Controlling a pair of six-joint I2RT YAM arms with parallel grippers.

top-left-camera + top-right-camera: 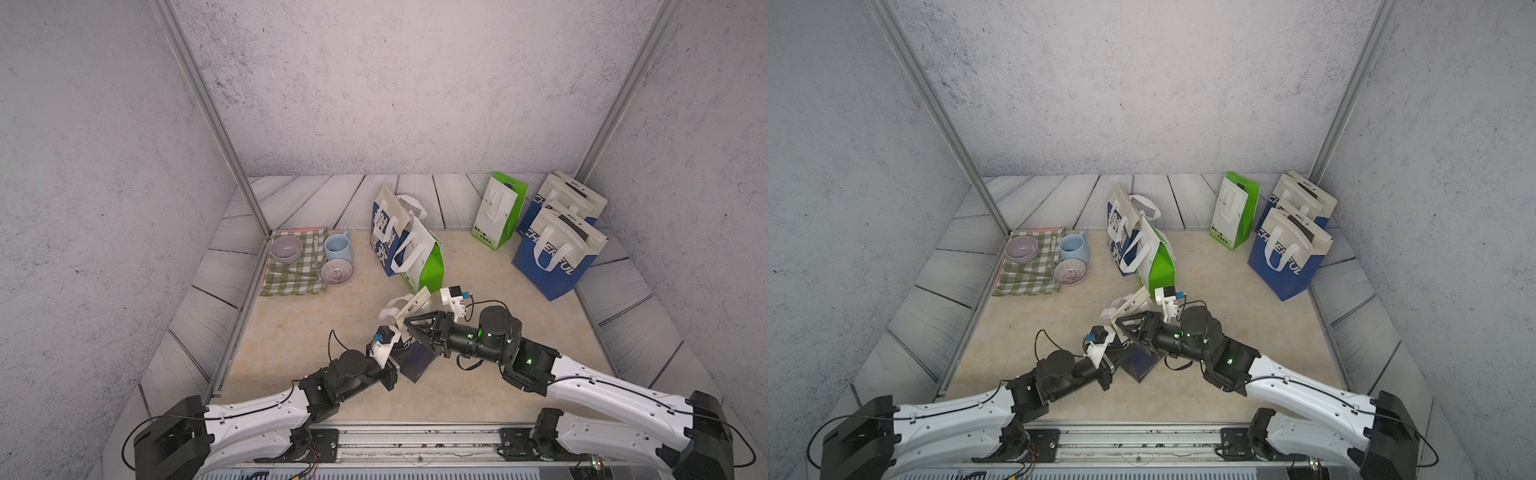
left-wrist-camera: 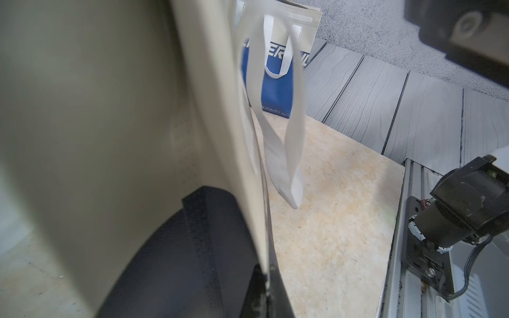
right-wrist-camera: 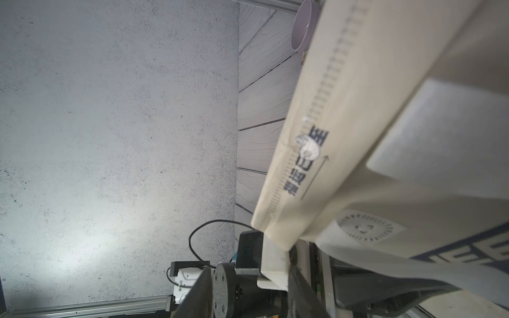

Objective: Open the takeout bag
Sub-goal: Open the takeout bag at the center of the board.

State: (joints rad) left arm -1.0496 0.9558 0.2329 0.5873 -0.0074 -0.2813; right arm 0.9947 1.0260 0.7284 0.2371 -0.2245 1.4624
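Supporting surface: tabletop (image 1: 291, 340), beige, ringed by grey plank panels.
Arms: two, white and black, reaching in from the near edge and meeting at the front middle.
Right rear bags: two blue-and-cream bags (image 1: 557, 257), upright, one behind the other; green-and-white bag (image 1: 498, 212) just beside them.
Centre rear bags: blue-and-white bag (image 1: 388, 232) and green-sided bag (image 1: 432, 266), leaning together.
Takeout bag (image 1: 417, 361): navy and cream, tilted, at the front middle of the tabletop between both arms; its white handle (image 2: 292, 124) hangs loose.
Checked cloth (image 1: 291, 274): green and white, flat at left rear.
Crockery: lilac bowl (image 1: 286, 248) on the cloth; blue mug (image 1: 337, 246) and patterned bowl (image 1: 336, 272) at its edge.
Left end effector (image 2: 265, 272): clamped together on the takeout bag's cream side panel.
Right end effector (image 1: 409, 324): jaws apart, the bag's cream top rim just ahead of them.
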